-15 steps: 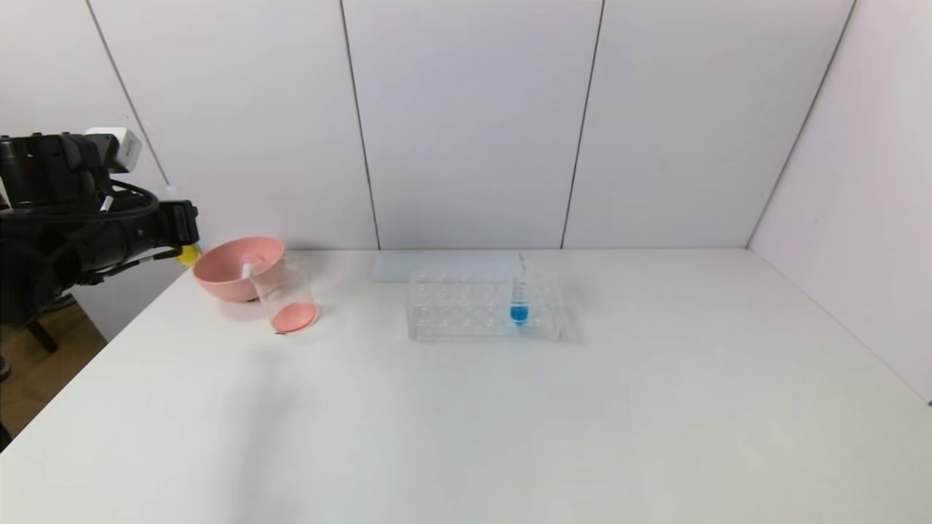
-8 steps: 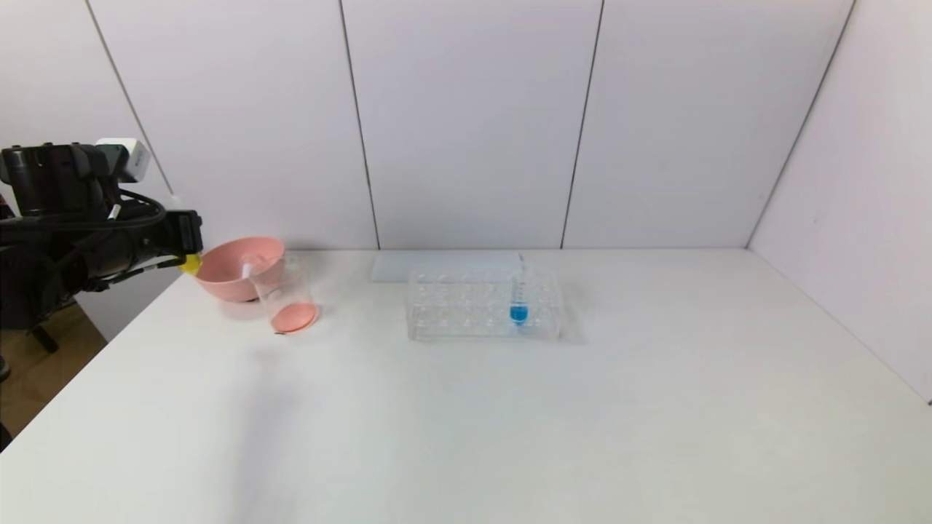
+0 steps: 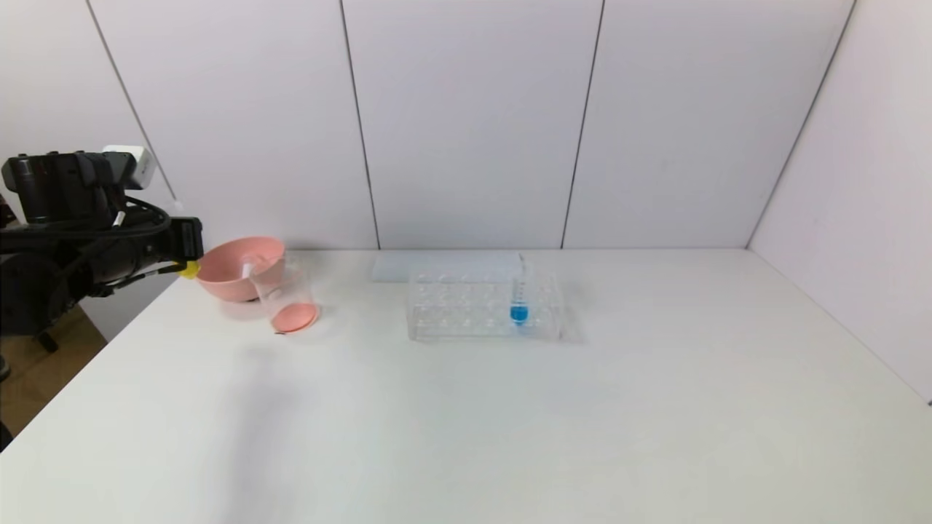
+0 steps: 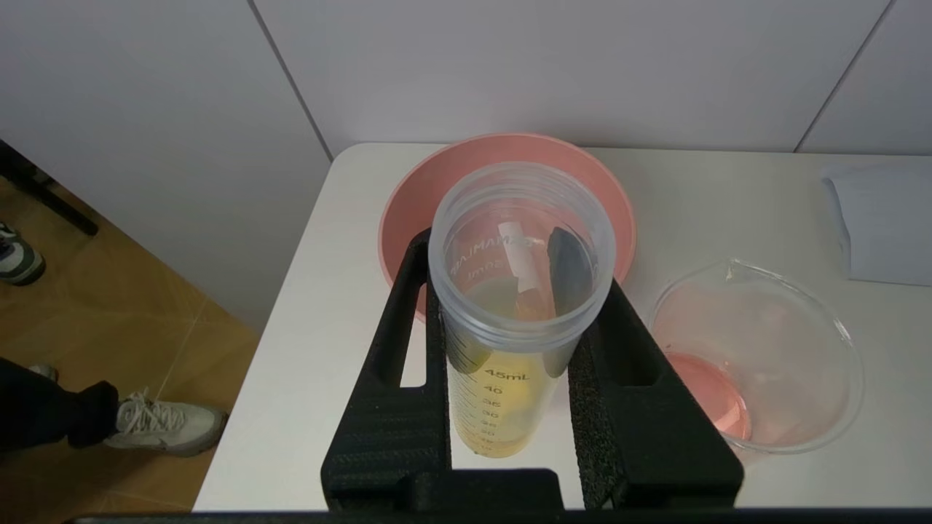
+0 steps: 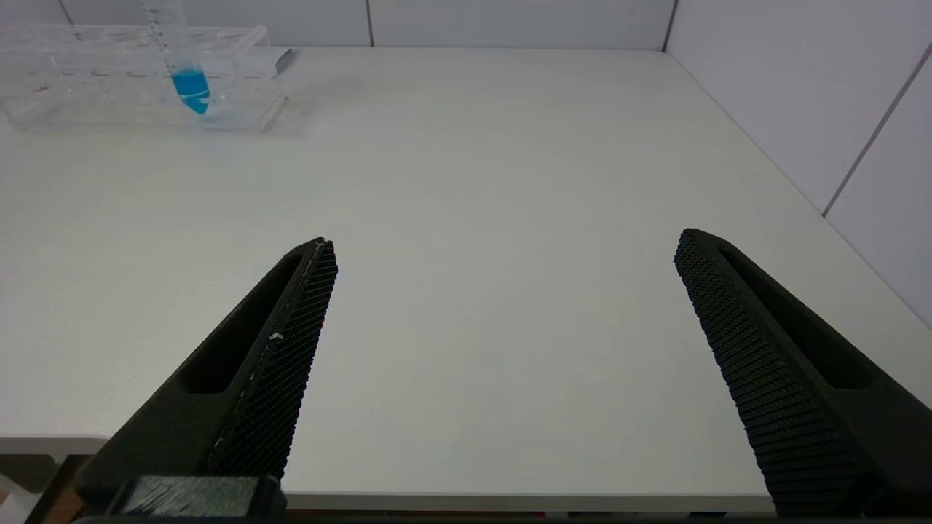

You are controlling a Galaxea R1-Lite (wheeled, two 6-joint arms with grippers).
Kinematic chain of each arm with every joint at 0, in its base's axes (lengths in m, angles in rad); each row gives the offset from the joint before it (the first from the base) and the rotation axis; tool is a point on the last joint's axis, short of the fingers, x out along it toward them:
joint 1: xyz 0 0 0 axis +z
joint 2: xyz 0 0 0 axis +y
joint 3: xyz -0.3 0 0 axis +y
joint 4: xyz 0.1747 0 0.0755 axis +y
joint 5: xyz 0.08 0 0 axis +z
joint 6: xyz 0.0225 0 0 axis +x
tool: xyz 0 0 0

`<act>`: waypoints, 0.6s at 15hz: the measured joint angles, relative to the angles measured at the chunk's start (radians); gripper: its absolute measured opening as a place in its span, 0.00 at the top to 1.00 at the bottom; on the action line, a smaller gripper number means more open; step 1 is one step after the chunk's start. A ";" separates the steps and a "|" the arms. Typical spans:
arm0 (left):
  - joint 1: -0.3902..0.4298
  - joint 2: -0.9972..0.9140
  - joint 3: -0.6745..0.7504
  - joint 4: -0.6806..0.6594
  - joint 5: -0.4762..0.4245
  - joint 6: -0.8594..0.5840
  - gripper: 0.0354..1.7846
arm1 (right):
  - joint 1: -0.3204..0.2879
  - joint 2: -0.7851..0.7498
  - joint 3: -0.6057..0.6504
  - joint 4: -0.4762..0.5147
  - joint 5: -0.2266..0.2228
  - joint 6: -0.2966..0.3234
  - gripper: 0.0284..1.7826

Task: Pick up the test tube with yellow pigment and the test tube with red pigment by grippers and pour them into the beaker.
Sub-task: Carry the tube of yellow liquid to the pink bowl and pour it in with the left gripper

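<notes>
My left gripper [image 3: 186, 240] hangs at the table's far left edge, just left of the pink bowl. It is shut on the test tube with yellow pigment [image 4: 510, 378], whose yellow base [image 3: 191, 270] pokes out below the fingers. The beaker [image 3: 285, 295] stands right of the bowl with red liquid [image 4: 703, 397] in its bottom. The test tube with red pigment is not in view. My right gripper [image 5: 506, 240] is open, with nothing between its fingers, over the table's near edge. The head view does not show it.
A pink bowl [image 3: 226, 280] sits at the back left, close to the beaker, with something pale inside it. A clear tube rack [image 3: 466, 309] in the middle holds a blue-liquid tube [image 3: 518, 302]. A white sheet [image 3: 437, 266] lies behind the rack.
My left gripper, with the yellow tube, has come down and slightly right toward the pink bowl's left rim. Nothing else has moved.
</notes>
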 joint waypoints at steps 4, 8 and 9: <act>-0.003 0.010 0.008 -0.040 -0.004 0.003 0.75 | 0.000 0.000 0.000 0.000 0.000 0.000 0.05; -0.003 0.027 0.007 -0.078 -0.009 0.003 0.75 | 0.000 0.000 0.000 0.000 0.000 0.000 0.05; -0.003 0.034 0.007 -0.083 -0.010 0.003 0.75 | 0.000 0.000 0.000 0.000 0.000 0.000 0.05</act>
